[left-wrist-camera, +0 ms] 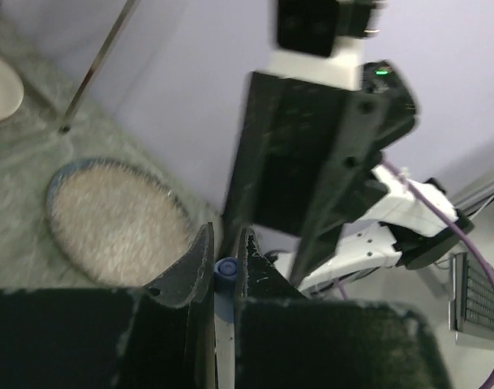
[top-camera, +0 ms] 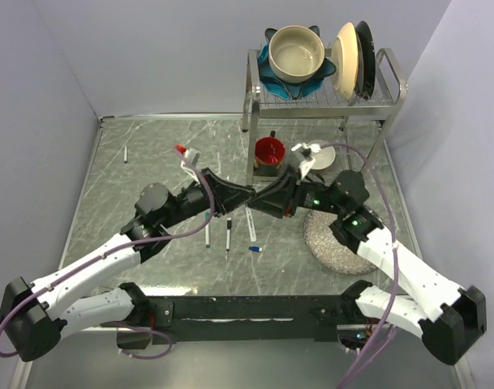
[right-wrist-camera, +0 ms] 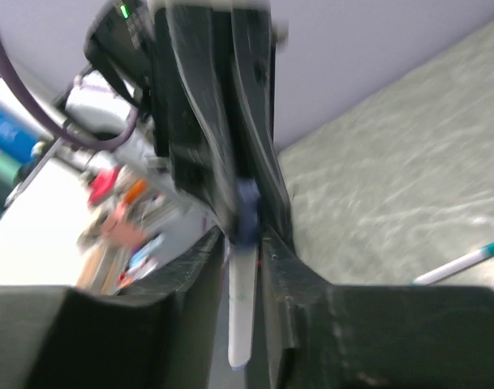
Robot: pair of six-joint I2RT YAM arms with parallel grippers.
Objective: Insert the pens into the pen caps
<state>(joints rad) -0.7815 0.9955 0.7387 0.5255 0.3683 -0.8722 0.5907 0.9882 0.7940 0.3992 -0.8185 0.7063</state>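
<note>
Both grippers meet tip to tip above the table's middle. My left gripper [top-camera: 248,196] [left-wrist-camera: 225,247] is shut on a blue pen cap [left-wrist-camera: 225,271] pinched at its fingertips. A white pen [right-wrist-camera: 243,308] lies lengthwise between the fingers of my right gripper [top-camera: 261,203] [right-wrist-camera: 242,243]. The pen's far end sits in the blue pen cap [right-wrist-camera: 247,212]. Thin gaps show on both sides of the barrel, so the right jaws stand slightly open. Three more pens [top-camera: 208,231] [top-camera: 228,236] [top-camera: 252,229] and a loose blue pen cap [top-camera: 255,250] lie on the table below.
A round grey mat [top-camera: 336,235] [left-wrist-camera: 117,219] lies under the right arm. Behind are a red mug [top-camera: 269,151], a white dish [top-camera: 321,156] and a metal rack [top-camera: 324,89] holding a bowl [top-camera: 296,51] and plates [top-camera: 350,49]. One pen [top-camera: 126,154] lies far left.
</note>
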